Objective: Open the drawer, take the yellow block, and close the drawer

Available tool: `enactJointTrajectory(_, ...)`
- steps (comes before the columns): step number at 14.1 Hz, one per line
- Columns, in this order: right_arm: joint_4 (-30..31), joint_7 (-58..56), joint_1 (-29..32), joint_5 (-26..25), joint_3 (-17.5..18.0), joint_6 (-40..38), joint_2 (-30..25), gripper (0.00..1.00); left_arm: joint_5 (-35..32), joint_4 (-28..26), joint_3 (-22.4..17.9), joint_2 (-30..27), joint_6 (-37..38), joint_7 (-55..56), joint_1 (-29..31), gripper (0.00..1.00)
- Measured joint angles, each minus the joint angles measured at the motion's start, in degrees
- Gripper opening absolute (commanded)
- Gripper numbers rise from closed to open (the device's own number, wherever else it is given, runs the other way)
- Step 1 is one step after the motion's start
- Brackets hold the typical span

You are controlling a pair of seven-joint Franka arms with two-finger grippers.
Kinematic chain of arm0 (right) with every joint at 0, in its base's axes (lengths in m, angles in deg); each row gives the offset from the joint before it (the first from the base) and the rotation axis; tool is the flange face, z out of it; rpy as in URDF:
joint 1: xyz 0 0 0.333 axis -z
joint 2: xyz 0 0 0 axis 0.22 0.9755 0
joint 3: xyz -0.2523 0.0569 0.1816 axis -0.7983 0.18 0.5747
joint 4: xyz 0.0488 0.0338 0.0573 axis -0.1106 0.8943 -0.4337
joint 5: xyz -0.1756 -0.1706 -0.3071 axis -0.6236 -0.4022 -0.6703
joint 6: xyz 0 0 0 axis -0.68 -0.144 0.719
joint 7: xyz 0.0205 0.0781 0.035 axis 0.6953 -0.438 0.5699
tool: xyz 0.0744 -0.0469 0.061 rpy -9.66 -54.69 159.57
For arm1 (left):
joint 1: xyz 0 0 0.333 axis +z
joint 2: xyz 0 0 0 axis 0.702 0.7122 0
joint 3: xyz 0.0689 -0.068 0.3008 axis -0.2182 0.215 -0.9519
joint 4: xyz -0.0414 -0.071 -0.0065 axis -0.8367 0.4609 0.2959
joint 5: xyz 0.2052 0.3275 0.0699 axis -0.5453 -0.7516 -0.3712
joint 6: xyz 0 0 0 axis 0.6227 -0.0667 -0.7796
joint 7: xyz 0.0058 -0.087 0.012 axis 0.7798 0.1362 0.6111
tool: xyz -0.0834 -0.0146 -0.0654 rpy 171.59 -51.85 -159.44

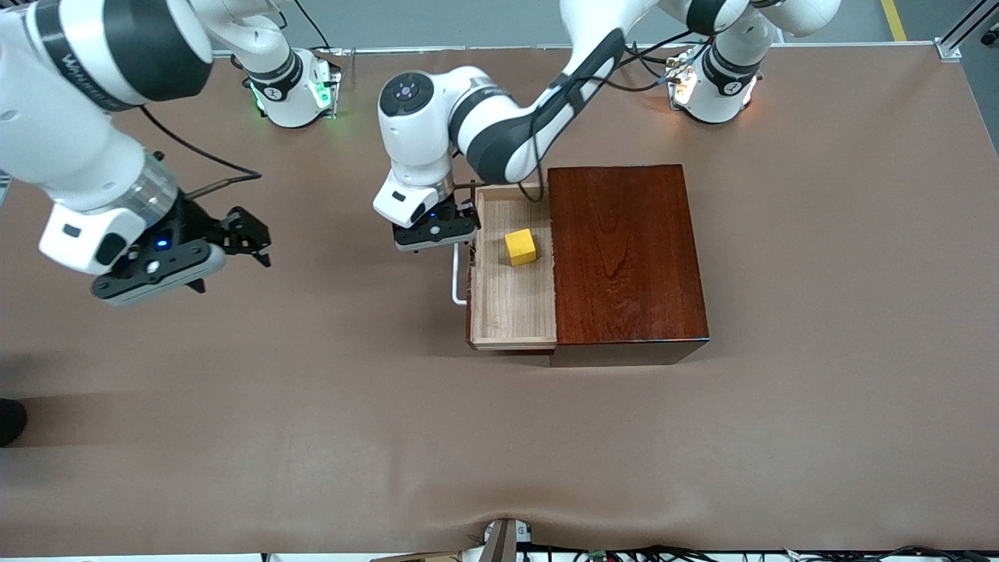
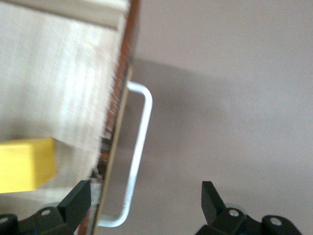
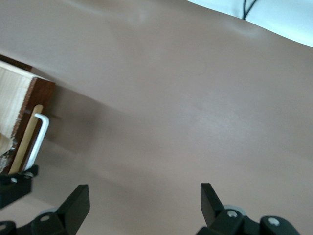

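Yellow block (image 1: 520, 247) in drawer (image 1: 511, 312); wrist views alone show left hand (image 2: 146, 205), right hand (image 3: 144, 208) open.

Open drawer (image 1: 511, 304), yellow block (image 1: 520, 247) unobstructed above

White arms, black joint bands, cables, black-fingered hands.

Brown-covered table (image 1: 780, 437); grey floor (image 1: 468, 23), yellow line (image 1: 894, 19).
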Motion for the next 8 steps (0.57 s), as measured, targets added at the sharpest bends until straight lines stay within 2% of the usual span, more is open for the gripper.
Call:
enactJointTrajectory(5, 0.02, 3.55, -2.69, 0.08, 0.03, 0.02, 0.05, 1.0, 0.0, 0.25, -0.62, -13.1, 10.92, -1.3, 9.69, 1.0)
enactJointTrajectory(8, 0.2, 9.86, -5.63, 0.1, 0.09, 0.02, 0.5, 1.0, -0.01, -0.35, -0.74, -16.6, 16.41, -7.57, 16.55, 1.0)
